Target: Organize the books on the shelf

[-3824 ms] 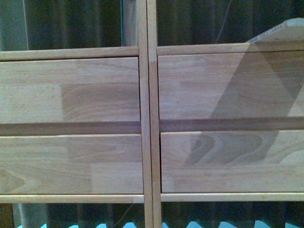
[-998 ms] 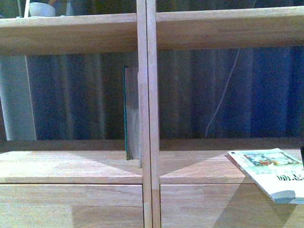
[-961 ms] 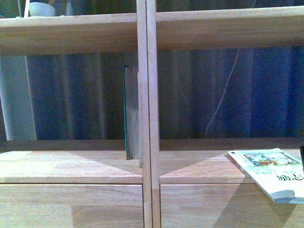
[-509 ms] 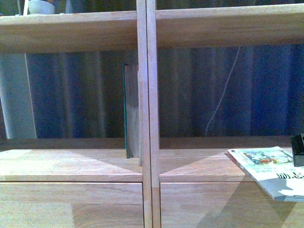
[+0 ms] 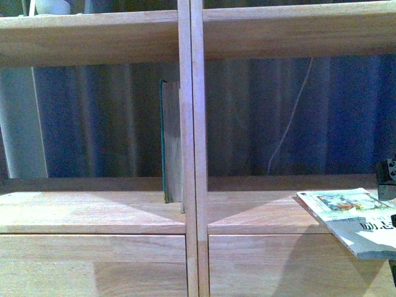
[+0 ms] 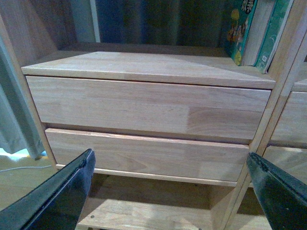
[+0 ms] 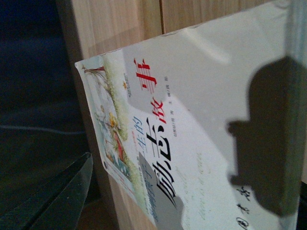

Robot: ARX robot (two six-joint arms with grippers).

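Observation:
The light-wood shelf (image 5: 190, 154) fills the front view. The teal book (image 5: 170, 142) stands upright against the left side of the double central upright. It also shows in the left wrist view (image 6: 244, 28). The white paperback (image 5: 349, 216) with black and red characters lies flat on the right shelf board, overhanging the front edge. My right gripper (image 7: 177, 211) is open and hovers over the paperback's cover (image 7: 201, 120). A black part of the gripper shows at the right edge of the front view (image 5: 387, 179). My left gripper (image 6: 168, 191) is open and empty, facing the lower drawer fronts (image 6: 144, 105).
An upper shelf board (image 5: 93, 37) carries a white bowl (image 5: 52, 6) at the far left. A white cable (image 5: 291, 124) hangs in front of the dark curtain behind the right bay. A lower shelf board (image 6: 144, 215) lies under the drawers.
The front view has risen from the drawer fronts to the open bay. In the last half second the right gripper's black part has shifted upward at the right edge, by the paperback.

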